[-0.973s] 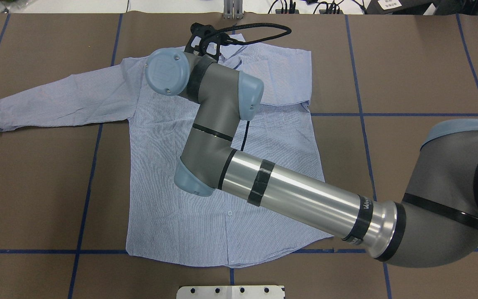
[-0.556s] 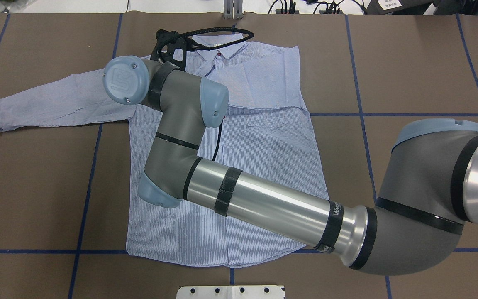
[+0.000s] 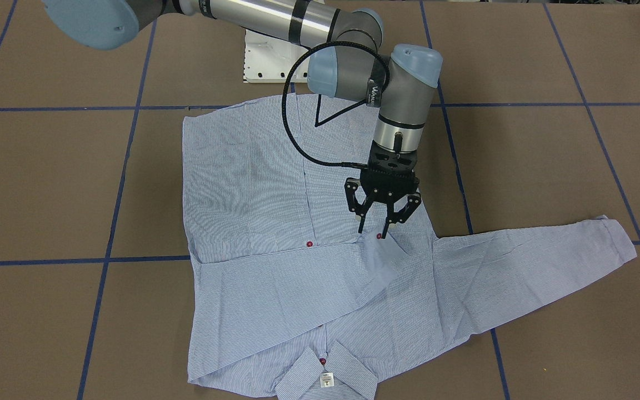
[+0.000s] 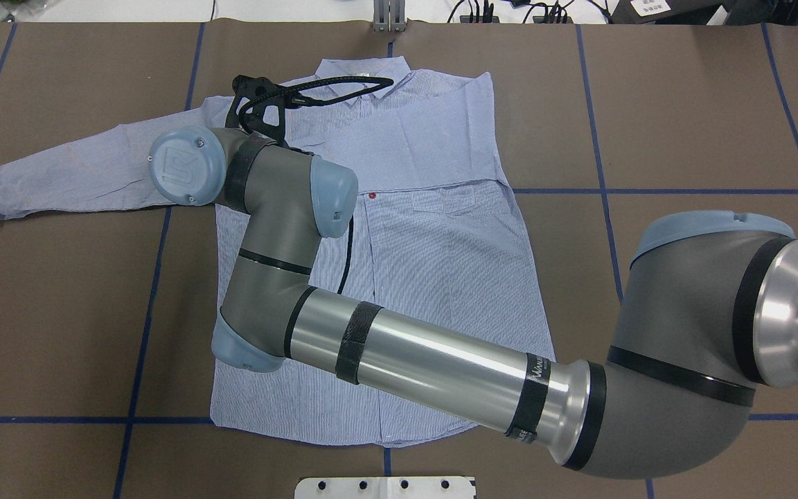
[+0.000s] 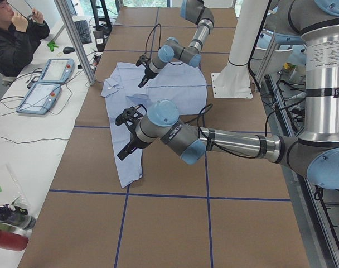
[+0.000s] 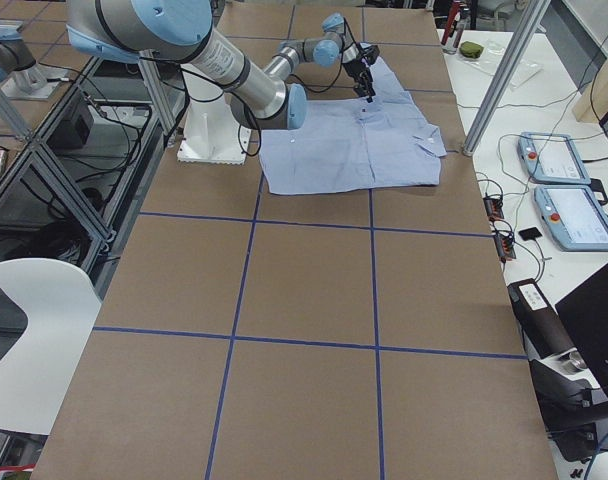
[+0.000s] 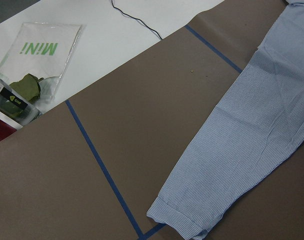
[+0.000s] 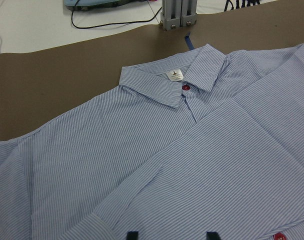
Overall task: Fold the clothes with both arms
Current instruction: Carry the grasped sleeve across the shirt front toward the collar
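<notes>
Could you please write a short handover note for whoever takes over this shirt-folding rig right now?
Right gripper: open and empty, low over the shirt, by the shoulder of the outstretched sleeve.
Left gripper: raised on the robot's left; I cannot tell if it is open or shut.
Shirt: flat, front up, collar away from the robot.
Done: right-hand sleeve folded across the chest.
Left: the outstretched sleeve, then the body folds.
</notes>
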`<act>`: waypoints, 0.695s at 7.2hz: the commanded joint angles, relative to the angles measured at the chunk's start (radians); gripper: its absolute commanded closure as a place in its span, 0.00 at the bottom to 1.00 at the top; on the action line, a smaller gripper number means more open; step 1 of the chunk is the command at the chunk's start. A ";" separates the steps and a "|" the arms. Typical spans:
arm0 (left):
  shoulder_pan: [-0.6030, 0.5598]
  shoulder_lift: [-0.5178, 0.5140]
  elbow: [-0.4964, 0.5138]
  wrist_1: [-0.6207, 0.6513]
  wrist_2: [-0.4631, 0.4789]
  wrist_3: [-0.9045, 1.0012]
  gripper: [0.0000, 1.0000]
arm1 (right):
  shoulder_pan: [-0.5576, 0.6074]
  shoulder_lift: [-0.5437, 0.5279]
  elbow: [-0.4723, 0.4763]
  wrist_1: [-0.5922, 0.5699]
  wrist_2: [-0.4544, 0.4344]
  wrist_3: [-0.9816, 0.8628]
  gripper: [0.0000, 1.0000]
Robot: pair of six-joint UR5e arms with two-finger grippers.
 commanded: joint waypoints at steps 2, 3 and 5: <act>0.002 -0.011 0.009 0.000 0.000 -0.005 0.00 | 0.081 -0.047 0.036 -0.071 0.128 -0.018 0.00; 0.003 -0.021 0.009 -0.006 0.002 -0.005 0.00 | 0.153 -0.174 0.178 -0.106 0.244 -0.046 0.00; 0.005 -0.015 0.030 -0.115 0.002 -0.006 0.00 | 0.273 -0.364 0.431 -0.116 0.352 -0.262 0.00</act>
